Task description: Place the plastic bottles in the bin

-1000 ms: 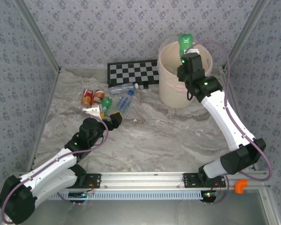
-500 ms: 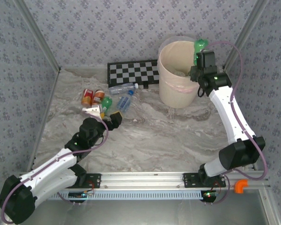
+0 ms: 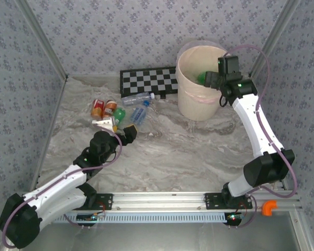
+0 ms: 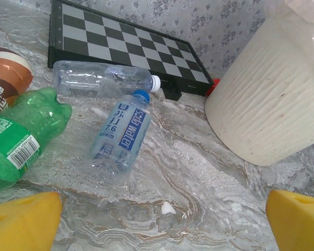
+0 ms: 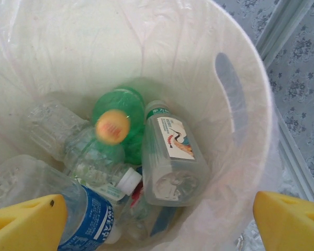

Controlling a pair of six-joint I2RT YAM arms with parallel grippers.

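Observation:
My right gripper (image 3: 211, 79) hangs open over the right side of the bin (image 3: 198, 102), nothing between its yellow fingertips (image 5: 26, 222). Below my right gripper (image 5: 157, 226), a green bottle (image 5: 120, 119) with a blurred yellow cap lies inside the bin (image 5: 243, 110) among several clear bottles (image 5: 172, 154). My left gripper (image 3: 123, 128) is open low over the table, just short of the loose bottles. Ahead of my left gripper (image 4: 159, 219) lie a green bottle (image 4: 21, 136), a blue-labelled clear bottle (image 4: 120, 133), a clear bottle (image 4: 99, 81) and a brown-labelled one (image 4: 5, 76).
A black-and-white checkerboard (image 3: 149, 81) lies flat at the back, left of the bin. Two red/orange-labelled bottles (image 3: 98, 108) lie at the left end of the loose group. Patterned walls close the table on three sides.
My right gripper swung right over the bin, opened and let go of the green bottle, which now lies in the bin. The left arm has barely moved.

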